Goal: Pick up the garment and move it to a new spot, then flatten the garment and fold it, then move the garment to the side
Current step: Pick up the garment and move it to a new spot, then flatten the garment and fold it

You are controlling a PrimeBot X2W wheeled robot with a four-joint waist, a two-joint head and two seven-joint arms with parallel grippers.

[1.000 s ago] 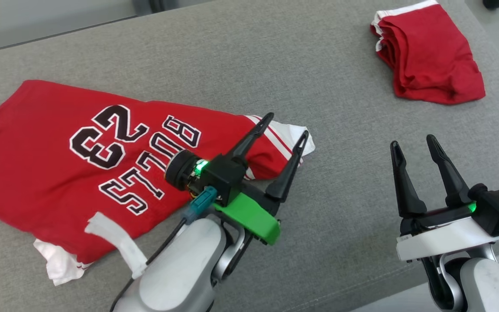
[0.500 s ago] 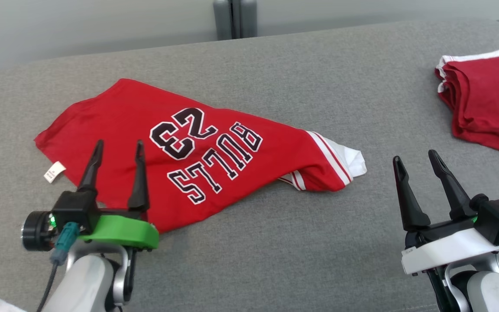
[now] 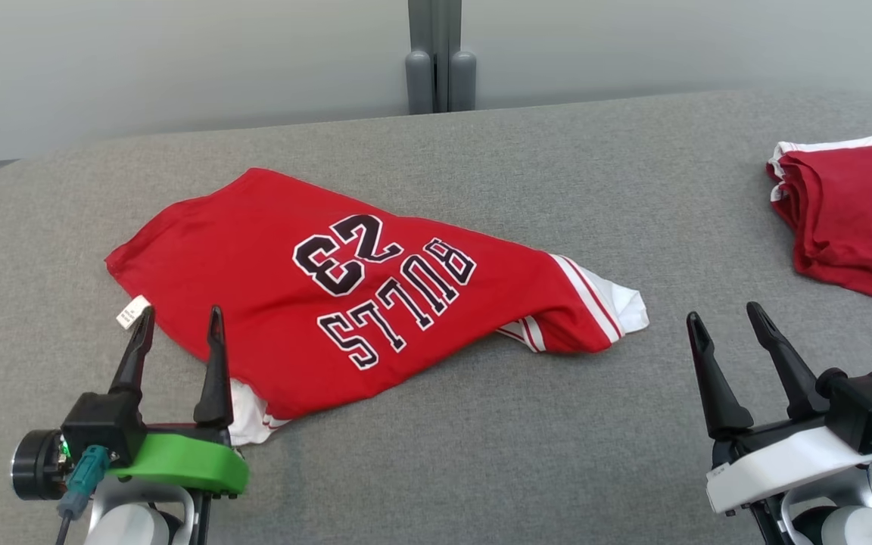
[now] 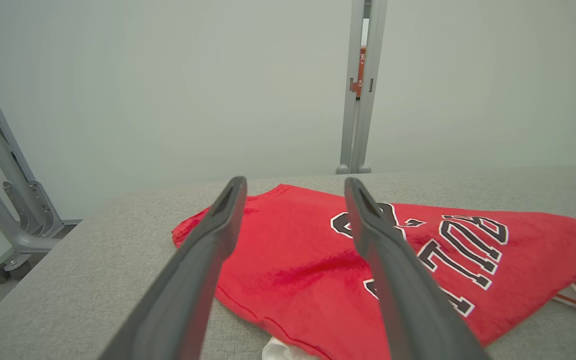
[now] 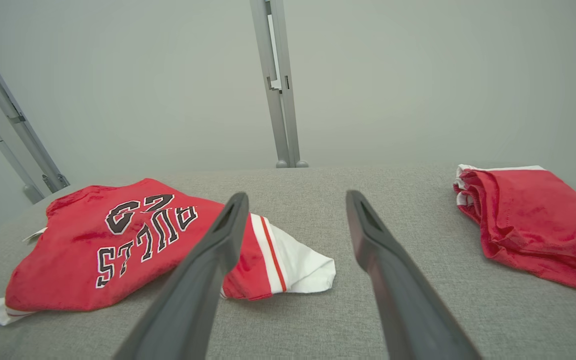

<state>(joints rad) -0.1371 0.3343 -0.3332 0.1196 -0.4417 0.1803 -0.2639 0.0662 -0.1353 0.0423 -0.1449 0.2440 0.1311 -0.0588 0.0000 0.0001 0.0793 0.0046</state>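
Left gripper (image 3: 181, 312), a second ago reaching over the striped end of the red jersey (image 3: 345, 288), is now hovering released at its near-left corner, right gripper (image 3: 723, 312) idling released and empty, the jersey lying roughly flattened mid-counter (image 3: 481, 424), suggesting folding is coming next

The red soft-cloth jersey (image 3: 269, 250) carries black letters and numbers outlined in white, reading BULLS and 23. Its sleeve end is white with thin red stripes, and its small label (image 3: 132, 312) is white. The folded red garment (image 3: 852, 219) is plain, with white trim. The woven cushion surface (image 3: 481, 439) is grey, finely flecked light and dark. My left gripper (image 3: 181, 312) has black fingers on a bright green mount, and my right gripper (image 3: 723, 312) has black fingers on a white one. The smooth wall (image 3: 179, 60) is pale grey.
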